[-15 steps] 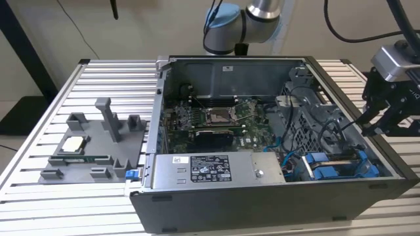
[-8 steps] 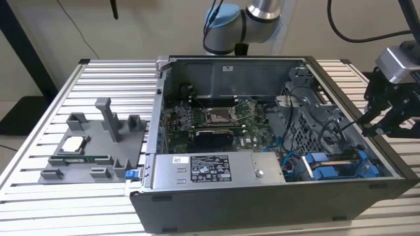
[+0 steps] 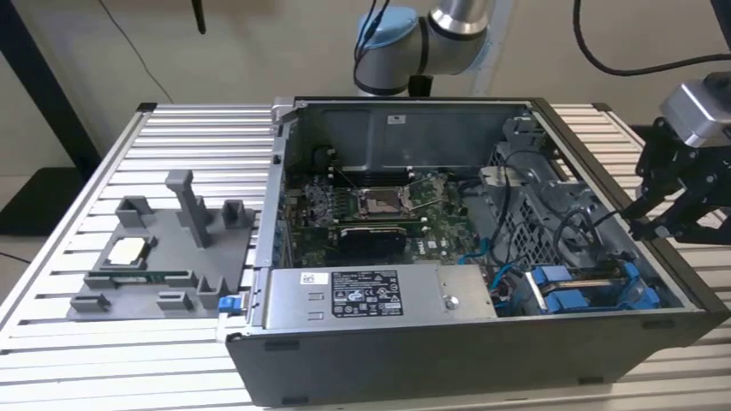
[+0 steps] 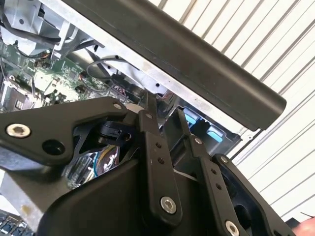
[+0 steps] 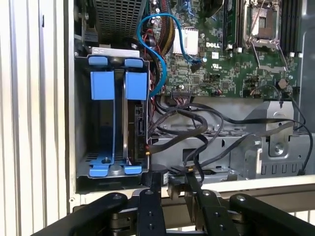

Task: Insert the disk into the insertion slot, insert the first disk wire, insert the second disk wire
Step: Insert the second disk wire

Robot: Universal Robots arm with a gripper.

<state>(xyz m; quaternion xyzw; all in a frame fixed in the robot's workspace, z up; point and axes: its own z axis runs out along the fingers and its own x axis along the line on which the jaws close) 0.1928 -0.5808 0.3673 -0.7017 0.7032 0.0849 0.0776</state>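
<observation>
Gripper (image 5: 172,182): fingers a narrow gap apart, nothing held, poised just outside the computer case rim (image 5: 266,189) and facing the drive cage. Disk (image 5: 139,125): judged already seated edge-on in its blue caddy within the insertion slot (image 5: 82,147), with black wires (image 5: 197,123) lying loose just beside it. Hazards: the fingers may strike the rim on entry or snag the tangled wires, and a plug gripped askew could jam or bend at the disk's socket.

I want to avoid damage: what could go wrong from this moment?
Loose black cables lie tangled beside the drive cage; the gripper could snag them. The gripper hangs close to the case wall and might strike it on the way in.
</observation>
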